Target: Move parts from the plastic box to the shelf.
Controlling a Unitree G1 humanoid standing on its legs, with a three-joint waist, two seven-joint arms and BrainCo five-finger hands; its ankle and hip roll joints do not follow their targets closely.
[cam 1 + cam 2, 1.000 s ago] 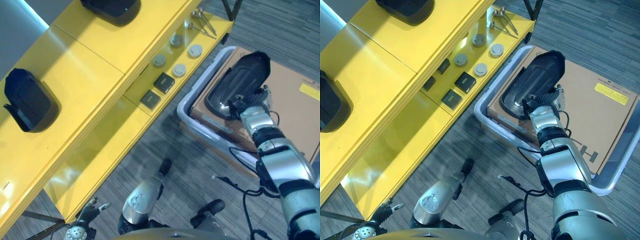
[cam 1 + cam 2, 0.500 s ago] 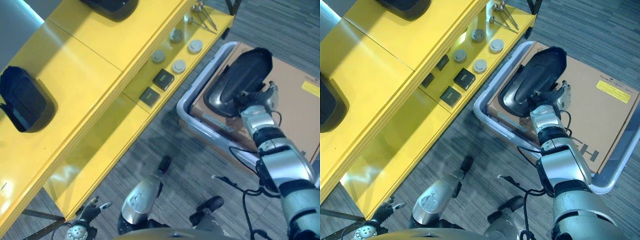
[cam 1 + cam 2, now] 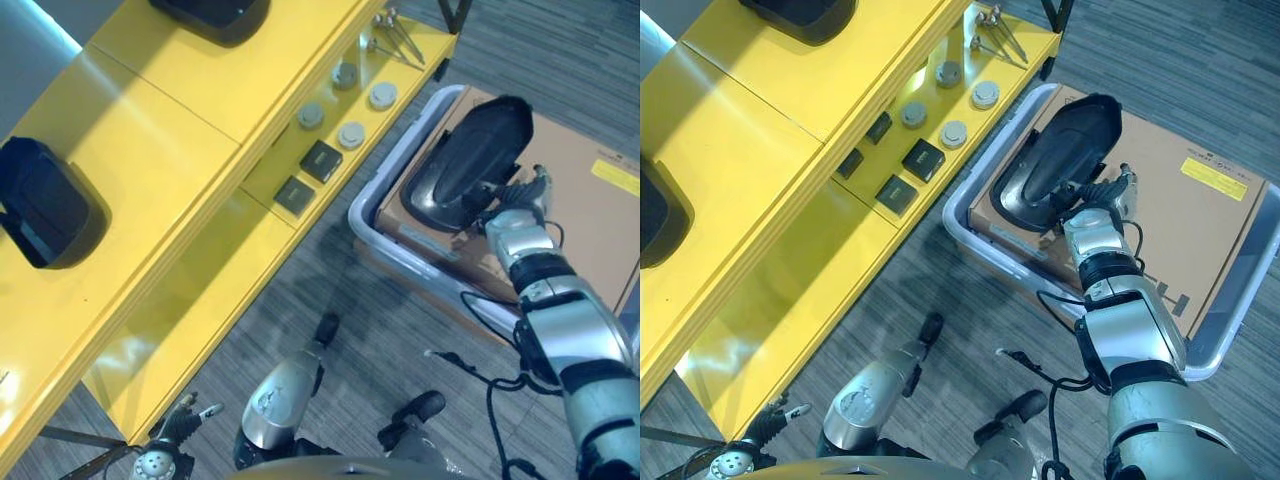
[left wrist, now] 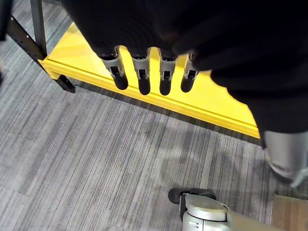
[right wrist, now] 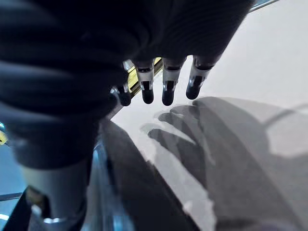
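Note:
A large black shell-shaped part [image 3: 470, 160] stands tilted over the near corner of the pale plastic box [image 3: 372, 200]. My right hand [image 3: 512, 205] is at the part's lower rim, fingers spread. Under it, brown cardboard [image 3: 590, 215] fills the box. The yellow shelf [image 3: 200, 290] runs along the left, its top board bearing two similar black parts [image 3: 40, 215] [image 3: 210, 12]. My left hand [image 3: 185, 420] hangs low by the shelf's near end, and in the left wrist view its fingers [image 4: 144, 79] are relaxed and hold nothing.
The lower shelf board carries several grey round discs [image 3: 350, 133], four dark square blocks [image 3: 322, 160] and metal tools [image 3: 395, 35] at its far end. Grey carpet [image 3: 330, 270] lies between shelf and box. A black shelf leg [image 4: 36, 29] stands near my left hand.
The whole picture has shifted a little, so the camera moved. My right hand keeps its hold and the black part is still tilted much as before over the box. The left hand has stayed put.

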